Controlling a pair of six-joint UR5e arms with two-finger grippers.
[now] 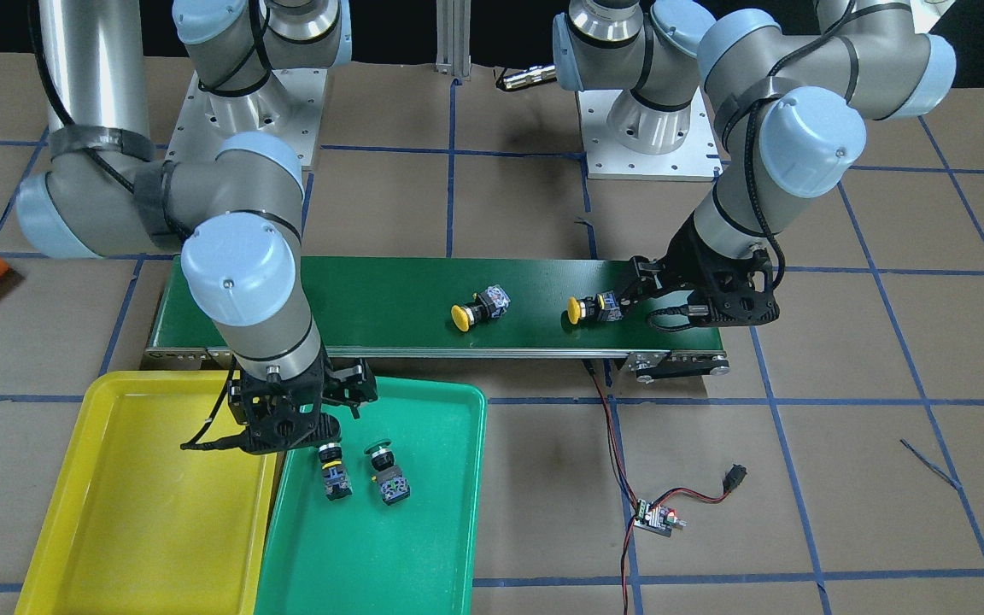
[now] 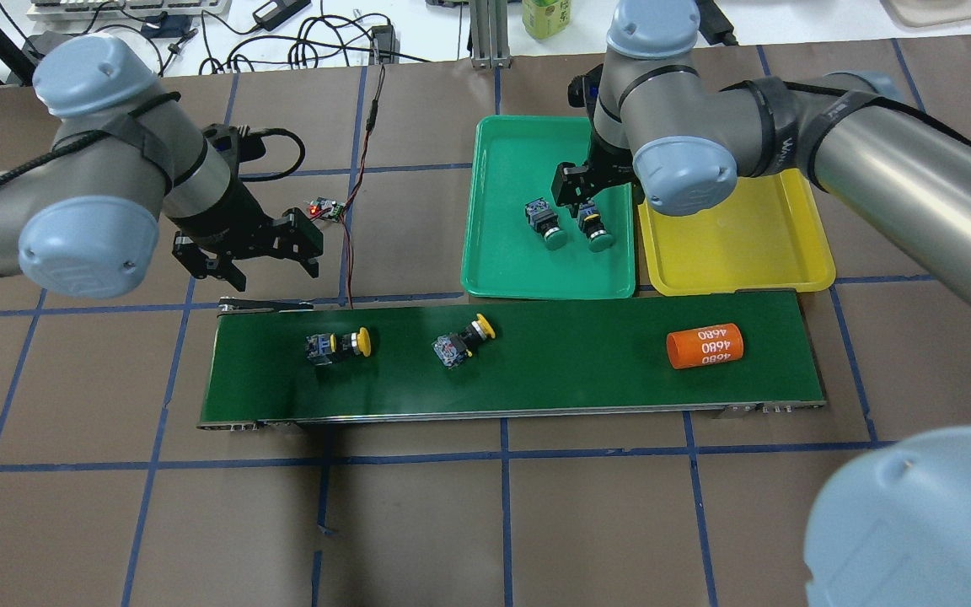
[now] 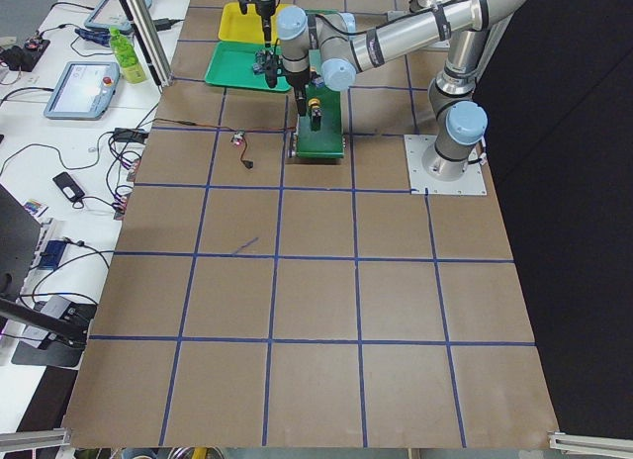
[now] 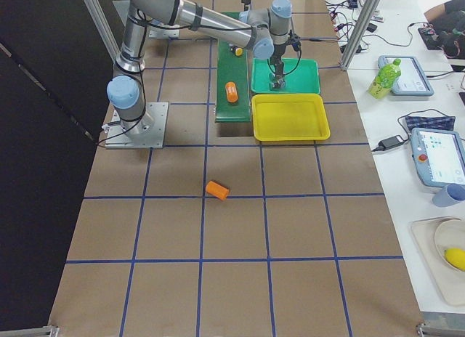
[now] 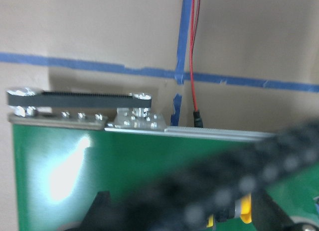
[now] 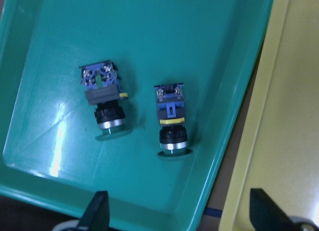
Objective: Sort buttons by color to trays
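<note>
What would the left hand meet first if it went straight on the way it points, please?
Likely the yellow button nearest the end of the conveyor belt; the wrist view shows its cap ahead of the left hand. Depth is unclear; perhaps the belt beside it.

Green buttons point(image 2: 546, 224) in the green tray point(image 2: 485, 253), yellow buttons point(image 2: 338, 346) on the belt point(image 2: 587, 371)
Both green-capped ones lie on their sides near each other; the two yellow-capped ones lie apart, also sideways; the yellow tray point(image 2: 738, 249) sits just beside the green
</note>
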